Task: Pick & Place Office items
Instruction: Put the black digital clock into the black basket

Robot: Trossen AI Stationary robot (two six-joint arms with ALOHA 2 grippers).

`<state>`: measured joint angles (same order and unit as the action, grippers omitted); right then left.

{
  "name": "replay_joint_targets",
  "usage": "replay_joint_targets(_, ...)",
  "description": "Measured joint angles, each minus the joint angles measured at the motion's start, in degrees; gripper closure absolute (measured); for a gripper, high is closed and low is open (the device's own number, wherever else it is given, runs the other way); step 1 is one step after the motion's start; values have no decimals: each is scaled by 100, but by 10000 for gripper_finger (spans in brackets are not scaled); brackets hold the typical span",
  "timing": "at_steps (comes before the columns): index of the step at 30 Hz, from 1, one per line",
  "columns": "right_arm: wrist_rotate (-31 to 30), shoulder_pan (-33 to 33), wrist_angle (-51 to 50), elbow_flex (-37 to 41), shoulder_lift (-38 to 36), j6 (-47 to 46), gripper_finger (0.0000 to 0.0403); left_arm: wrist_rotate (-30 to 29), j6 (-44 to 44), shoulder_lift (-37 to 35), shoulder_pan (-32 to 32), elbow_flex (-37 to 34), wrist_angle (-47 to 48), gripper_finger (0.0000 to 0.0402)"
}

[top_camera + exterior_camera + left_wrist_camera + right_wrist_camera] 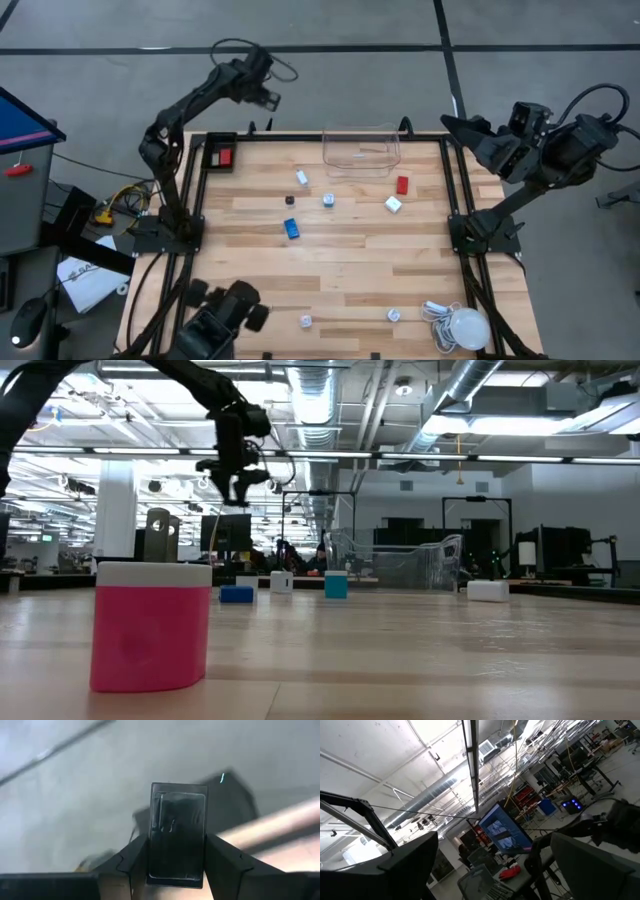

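Observation:
My left gripper [262, 95] hangs past the table's far edge, near the far left corner, over the grey floor. It is shut on a black rectangular block [177, 837]. In the low view it [235, 470] stands high above the tabletop. Other office items lie on the wood: a blue block [291, 229], a red one [402, 184], white ones [393, 204] [302, 177] and a tiny black piece [290, 200]. My right gripper [460, 127] waits raised at the table's right side. It is open, with nothing between its fingers [405, 865]. My left gripper pinches the black block's two long sides [152, 865] between its two fingers [132, 862]. The block's far end sticks out beyond the fingertips. The fingers slant downward and lie along the block. It hangs clear of everything, above the floor.
A clear container [361, 150] stands at the far middle. A black tray [212, 150] holding a red piece [225, 156] sits at the far left corner. A white bulb with coiled cable [462, 326] lies at the near right. A pink, white-topped block [150, 625] fills the low view's foreground.

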<state>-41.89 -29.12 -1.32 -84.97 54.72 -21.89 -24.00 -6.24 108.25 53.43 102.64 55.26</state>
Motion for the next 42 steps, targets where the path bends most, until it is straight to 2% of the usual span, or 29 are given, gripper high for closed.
replay_joint_targets(3, -2, 0, -34, 0, -11, 0, 23, -64, -88, -108, 24, -247, 455, 255)
replay_joint_targets(7, 0, 0, -44, 0, -11, 0, 23, -99, -474, -546, 24, -833, 612, 255)
replay_joint_targets(15, 2, 0, -149, 0, -9, -9, 23, 64, -1951, -1885, -16, -2759, 441, 255)
replay_joint_targets(20, 5, 0, -172, 0, -9, -4, 23, 68, -3195, -2809, -48, -3929, 119, 255)
replay_joint_targets(23, 33, 0, -182, 0, -9, -5, 23, 70, -3704, -3097, -67, -4453, -141, 255)
replay_joint_targets(27, 48, 0, -180, 0, -9, -12, 23, -14, -3961, -3021, -188, -4644, -326, 255)
replay_joint_targets(32, 48, 0, -175, 0, -9, -22, 23, -52, -4029, -2485, -192, -4672, -836, 255)
replay_joint_targets(37, 48, 0, -169, 0, -9, -170, 23, -150, -4026, -1942, -192, -4679, -849, 255)
replay_joint_targets(42, 48, 0, -145, 0, -10, -261, 23, -257, -4054, -1852, -189, -4679, -1105, 255)
